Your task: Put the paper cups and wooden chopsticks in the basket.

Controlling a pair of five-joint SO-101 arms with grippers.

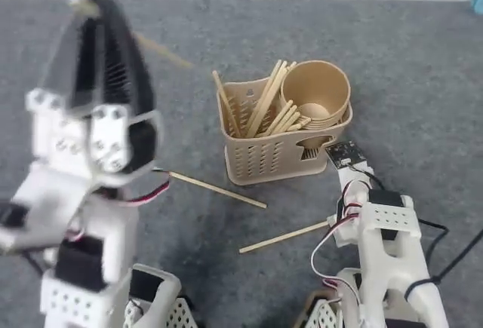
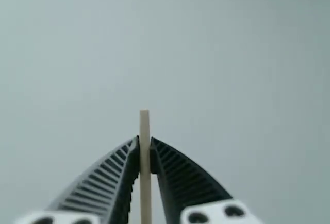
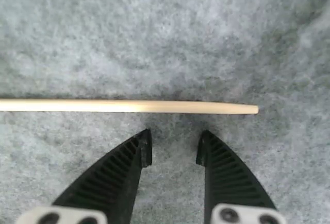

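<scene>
The basket (image 1: pixel 272 158) sits mid-table and it's already pretty loaded: a stack of paper cups (image 1: pixel 315 90) leans in its right side, and a bunch of chopsticks (image 1: pixel 264 102) stands at a slant in the left side, right next to them.

Two loose ones are out on the grey table (image 1: pixel 423 79). One chopstick (image 1: pixel 219 189) lies just in front of the basket toward your left arm. The other chopstick (image 1: pixel 283 237) lies a bit nearer, angled toward your right arm (image 1: pixel 385 222).

Your right gripper (image 3: pixel 174 147) hangs low over that second one, fingers (image 3: pixel 139 152) spread apart with nothing between them. In the right wrist view the stick (image 3: pixel 129 106) lies crosswise just beyond the tips, not touching them, with its end a little past one finger.

Your left gripper (image 2: pixel 144 144) is raised well up off the table, out to the left of the basket. Its fingers are clamped on a third chopstick (image 2: pixel 145 126), which pokes out past the tips. From the high view, that held stick (image 1: pixel 162 50) points roughly toward the basket but is well clear of it.
</scene>
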